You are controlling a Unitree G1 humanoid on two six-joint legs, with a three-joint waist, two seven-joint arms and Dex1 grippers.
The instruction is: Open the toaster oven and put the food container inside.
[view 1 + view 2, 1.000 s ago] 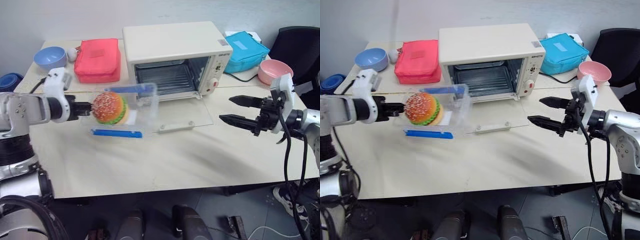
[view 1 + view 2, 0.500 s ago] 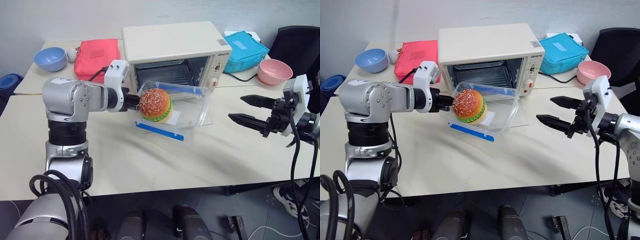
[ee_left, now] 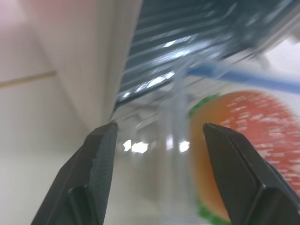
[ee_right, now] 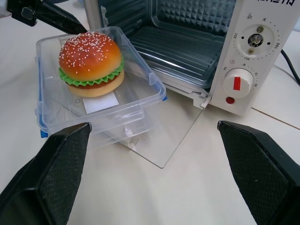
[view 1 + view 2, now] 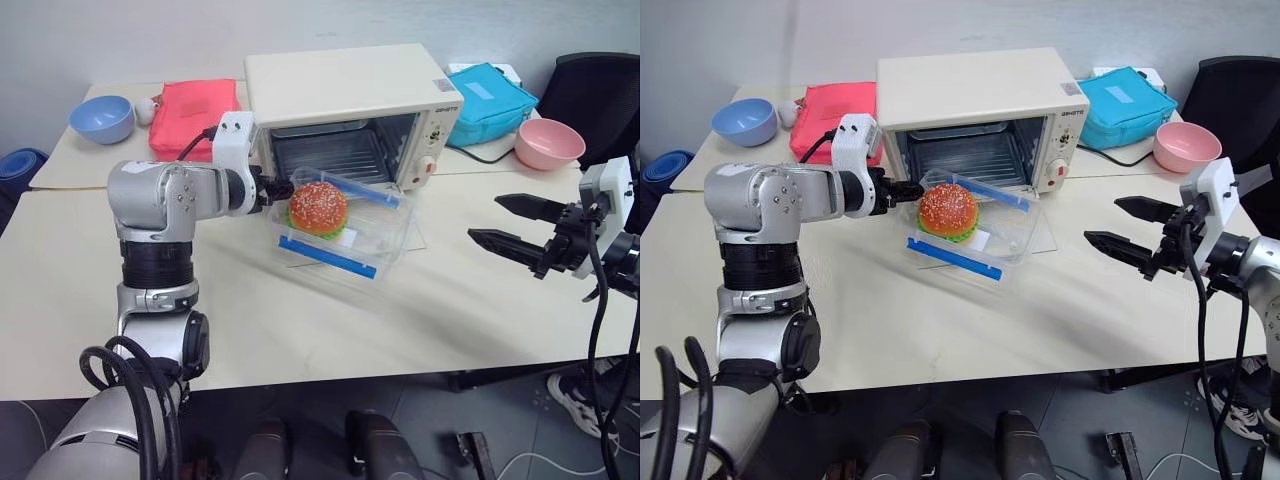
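On a cream table against a grey wall, the food container rests tilted on the toaster oven's lowered glass door. It looks light, rigid and slick, best taken by its rim. The left gripper straddles its wall, parted; the right gripper waits open, well apart. Red bag, teal bag and bowls flank the oven.

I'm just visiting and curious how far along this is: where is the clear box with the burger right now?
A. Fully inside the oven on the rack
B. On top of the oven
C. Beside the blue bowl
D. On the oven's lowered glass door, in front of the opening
D. The food container sits on the lowered glass door of the toaster oven, just in front of the opening, not yet on the rack inside.
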